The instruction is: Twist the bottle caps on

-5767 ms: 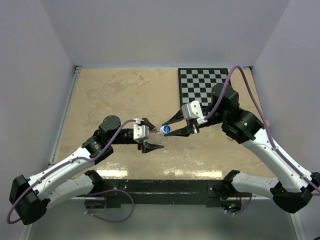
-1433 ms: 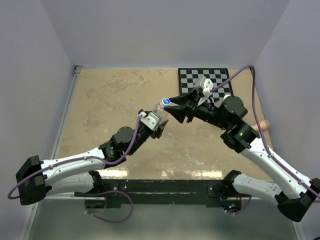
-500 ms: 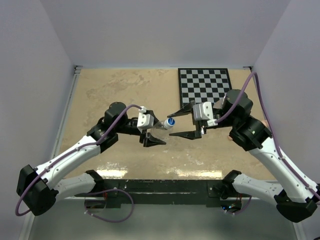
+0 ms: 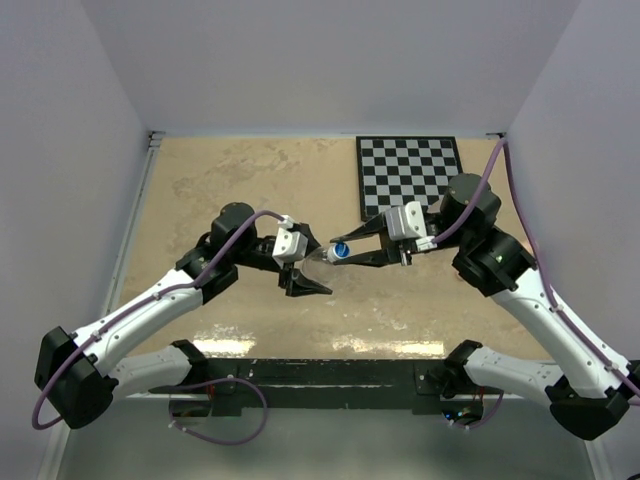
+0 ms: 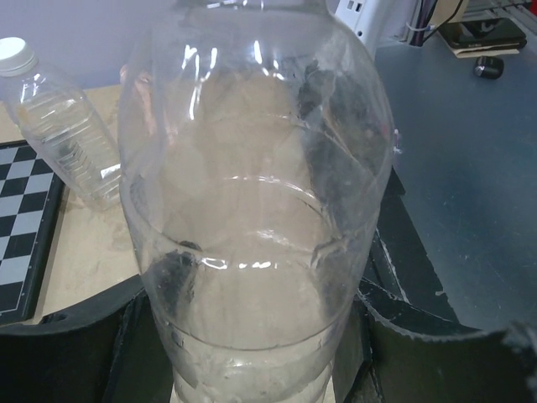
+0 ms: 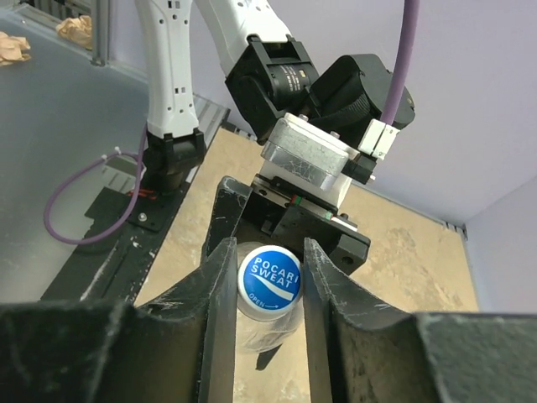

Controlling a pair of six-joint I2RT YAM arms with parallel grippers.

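At the mouth of the clear bottle (image 5: 252,235), the blue cap (image 6: 269,280), pinched tight in the right claw (image 6: 267,248); left claw (image 4: 311,264) clamped round the bottle's body, sideways above the table (image 4: 220,190)

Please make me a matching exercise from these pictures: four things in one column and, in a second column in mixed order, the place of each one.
Things:
1. blue cap
2. short bottle
3. white cap
4. checkerboard

Places:
A. on top of the second bottle
B. on the far right part of the table
C. clamped in the right gripper
D. gripped by the left gripper

Pairs: 1-C, 2-D, 3-A, 4-B
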